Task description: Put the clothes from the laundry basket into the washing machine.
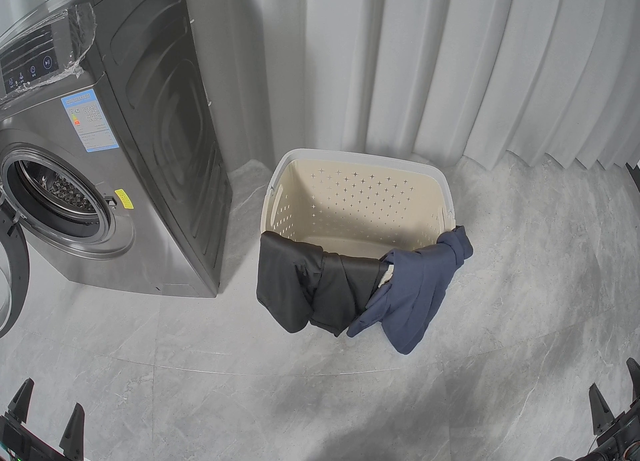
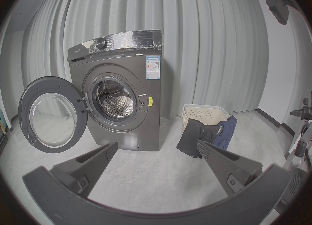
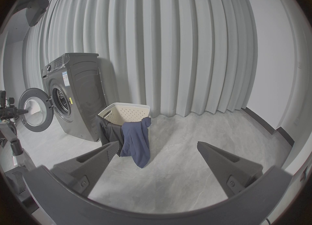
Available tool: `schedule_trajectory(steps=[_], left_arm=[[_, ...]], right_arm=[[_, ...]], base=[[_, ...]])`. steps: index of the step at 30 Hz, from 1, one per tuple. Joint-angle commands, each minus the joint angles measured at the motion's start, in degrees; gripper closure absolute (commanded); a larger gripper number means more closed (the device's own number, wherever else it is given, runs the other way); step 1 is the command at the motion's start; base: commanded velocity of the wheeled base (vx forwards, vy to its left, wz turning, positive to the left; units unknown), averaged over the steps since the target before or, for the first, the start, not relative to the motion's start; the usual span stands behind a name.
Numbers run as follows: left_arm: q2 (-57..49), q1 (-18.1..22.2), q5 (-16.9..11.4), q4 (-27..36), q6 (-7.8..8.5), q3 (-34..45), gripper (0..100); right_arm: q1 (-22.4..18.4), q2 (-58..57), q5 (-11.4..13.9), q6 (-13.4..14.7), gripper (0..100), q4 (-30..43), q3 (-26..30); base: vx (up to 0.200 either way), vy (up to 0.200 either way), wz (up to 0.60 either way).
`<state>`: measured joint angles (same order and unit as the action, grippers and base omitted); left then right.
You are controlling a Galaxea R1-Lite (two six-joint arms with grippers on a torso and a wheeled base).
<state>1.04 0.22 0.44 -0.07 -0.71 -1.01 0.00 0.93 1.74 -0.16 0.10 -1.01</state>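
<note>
The cream laundry basket (image 1: 360, 157) stands on the grey stone-look floor (image 1: 333, 402), near the side panel of the front-loading washing machine (image 1: 160, 116) and in front of a pleated white curtain (image 1: 413, 49). 2 garments hang over its near rim. A black garment (image 1: 303, 282) lies toward the machine and a navy garment (image 1: 413, 289) on the far side, and they overlap at the middle (the navy one hangs lowest). The machine's round door (image 2: 52, 115) stands wide open, showing the steel drum (image 2: 117, 100). The left gripper (image 2: 156, 144) sits low, well apart from the machine, its 2 fingers spread wide over bare floor. The right gripper (image 3: 156, 144) is likewise spread wide and faces the basket from well apart.
</note>
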Motion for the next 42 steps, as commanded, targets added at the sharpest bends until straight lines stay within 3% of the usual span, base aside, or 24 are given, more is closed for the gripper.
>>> schedule_trajectory(steps=[1,11,20,30,33,36,38,42], left_arm=[[-0.8,0.0,0.0,0.0,0.00,1.0,0],[-0.8,0.0,0.0,0.0,0.00,1.0,0],[-0.8,0.0,0.1,0.0,-0.26,1.0,0],[-0.8,0.0,0.0,0.0,-0.08,1.0,0],[-0.8,0.0,0.0,0.0,0.00,1.0,0],[-0.8,0.0,0.0,0.0,0.09,1.0,0],[-0.8,0.0,0.0,0.0,0.09,1.0,0],[-0.8,0.0,0.0,0.0,0.00,1.0,0]], right_arm=[[0.0,-0.5,0.0,0.0,0,0.0,1.0],[0.0,-0.5,0.0,0.0,0,0.0,1.0],[0.0,-0.4,0.0,0.0,0,0.0,1.0],[-0.1,-0.5,-0.1,0.2,0,-0.4,1.0],[0.0,0.2,0.5,0.4,0,-2.4,-5.6],[0.8,8.0,2.4,3.7,0,0.9,-11.7],[1.4,16.1,4.1,5.4,0,2.5,-11.7],[3.3,27.9,7.4,5.8,0,1.0,-9.9]], base=[[0.000,0.000,0.00],[0.000,0.000,0.00],[0.200,0.000,0.00],[0.000,0.000,0.00],[0.000,0.000,0.00],[0.000,0.000,0.00],[0.000,0.000,0.00],[0.000,0.000,0.00]])
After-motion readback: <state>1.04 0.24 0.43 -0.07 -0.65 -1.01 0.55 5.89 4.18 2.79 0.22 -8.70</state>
